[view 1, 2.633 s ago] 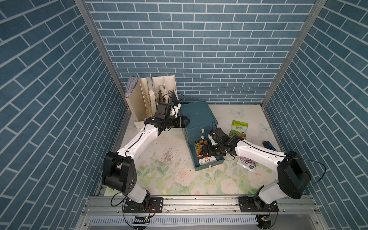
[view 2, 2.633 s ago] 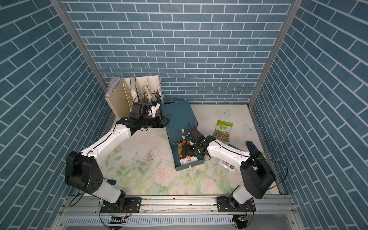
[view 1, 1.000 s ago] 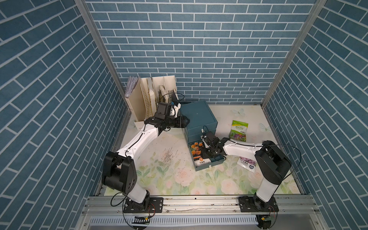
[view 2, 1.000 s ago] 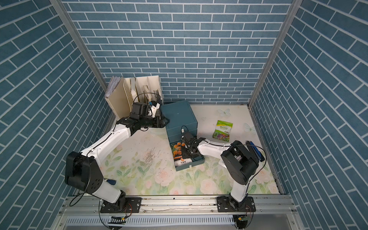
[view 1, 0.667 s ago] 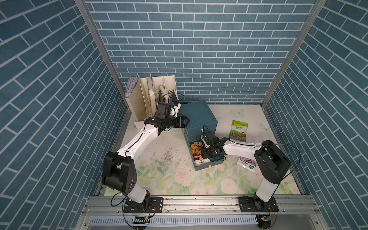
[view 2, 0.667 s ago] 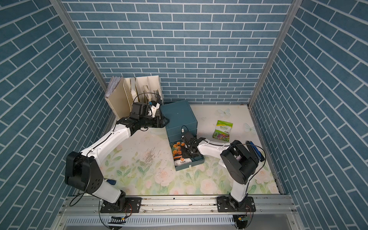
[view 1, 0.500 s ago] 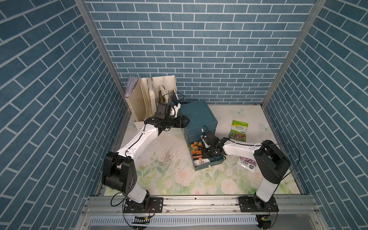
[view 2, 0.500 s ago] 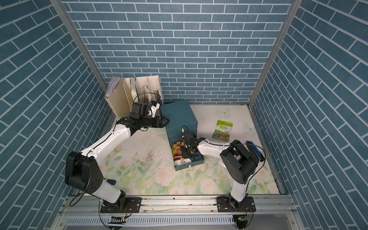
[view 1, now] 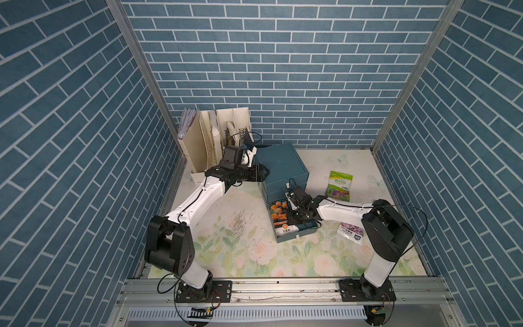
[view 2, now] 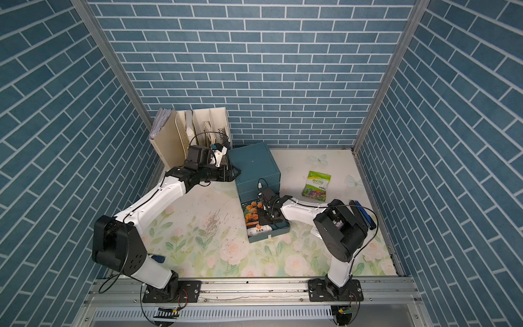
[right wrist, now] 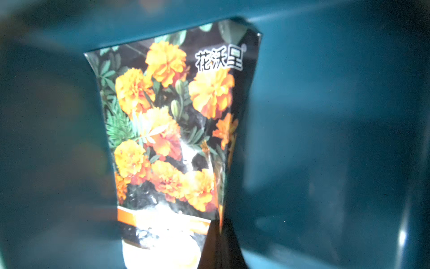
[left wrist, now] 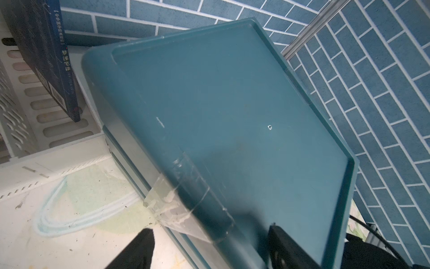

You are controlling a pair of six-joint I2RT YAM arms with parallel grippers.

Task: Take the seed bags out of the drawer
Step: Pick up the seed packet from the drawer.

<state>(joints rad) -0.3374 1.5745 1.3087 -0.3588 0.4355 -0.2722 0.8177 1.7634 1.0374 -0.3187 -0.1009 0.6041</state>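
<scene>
The drawer is pulled out of the bottom of the teal cabinet. An orange marigold seed bag lies inside it. My right gripper is down in the drawer, shut on that bag's long edge near the white strip. A green-white seed bag and a pink-purple one lie on the mat right of the cabinet. My left gripper stands open astride the cabinet's upper left edge, one finger over the top and one beside the wall.
A cream file rack with dark books stands at the back left, close behind the left arm. Dried plant bits lie scattered on the floral mat. A blue object lies by the right wall. Brick walls close in three sides.
The right gripper's jaws have closed on the marigold bag's edge inside the drawer. The left arm has stayed at the cabinet.
</scene>
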